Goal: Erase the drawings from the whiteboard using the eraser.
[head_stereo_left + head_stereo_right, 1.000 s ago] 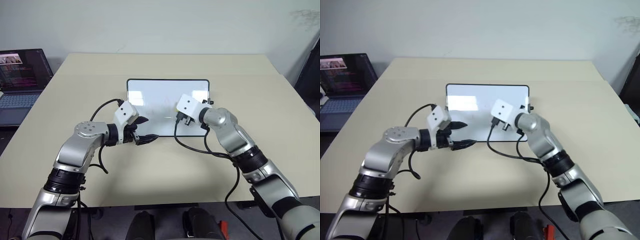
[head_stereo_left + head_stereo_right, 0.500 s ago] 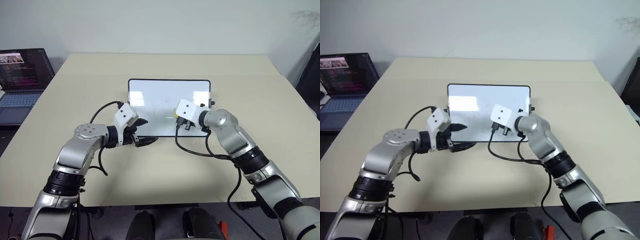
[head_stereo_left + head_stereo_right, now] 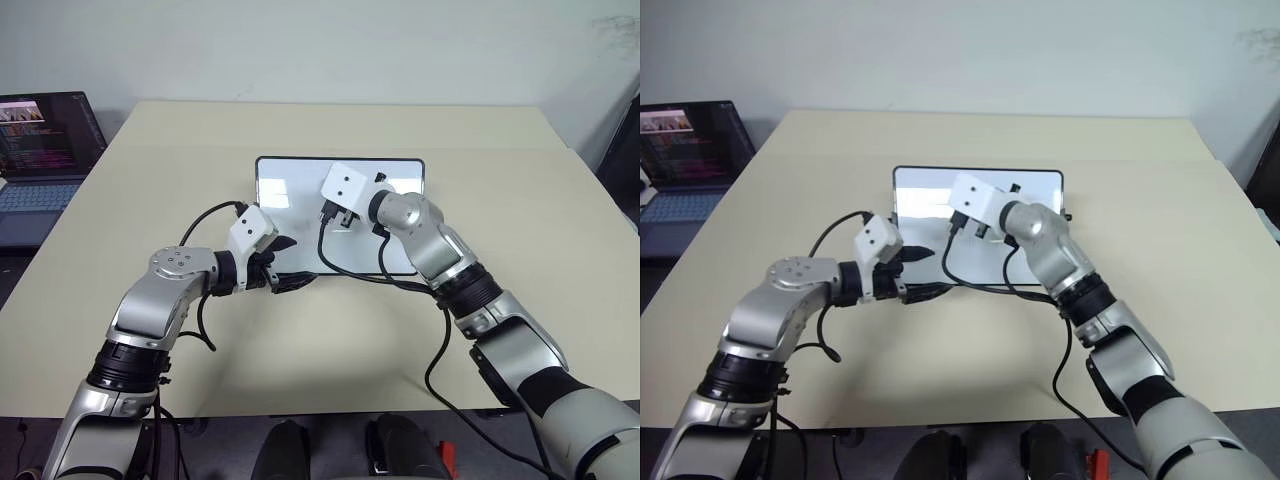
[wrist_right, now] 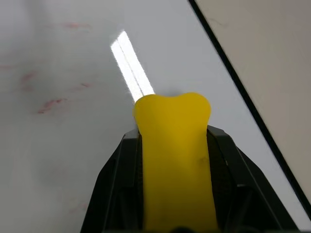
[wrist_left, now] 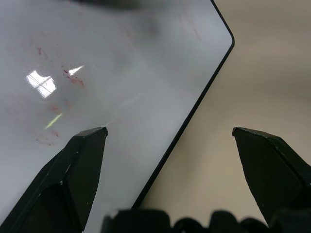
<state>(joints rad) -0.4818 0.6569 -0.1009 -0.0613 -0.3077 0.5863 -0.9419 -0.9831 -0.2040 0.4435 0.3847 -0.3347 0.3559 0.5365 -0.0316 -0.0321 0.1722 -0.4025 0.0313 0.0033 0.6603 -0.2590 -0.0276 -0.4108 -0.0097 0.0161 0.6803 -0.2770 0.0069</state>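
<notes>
The whiteboard (image 3: 290, 190) lies flat in the middle of the table, its black frame (image 5: 194, 107) running between my left fingers. Faint red smears of the drawings (image 5: 73, 78) remain on its white face. My right gripper (image 4: 172, 133) is shut on the yellow eraser (image 4: 175, 165), which points down at the board's upper middle; the right gripper (image 3: 327, 212) hangs over that area. My left gripper (image 3: 293, 264) is open and holds nothing, straddling the board's near-left edge, one finger (image 5: 87, 145) over the white face.
An open laptop (image 3: 45, 150) stands at the table's far-left edge. Black cables (image 3: 350, 275) trail from the right wrist across the board's near edge. Bare beige tabletop (image 3: 520, 200) surrounds the board.
My right arm has swung left and toward the far side of the board, carrying the eraser from the near-right part to the upper middle. The left gripper has stayed put.
</notes>
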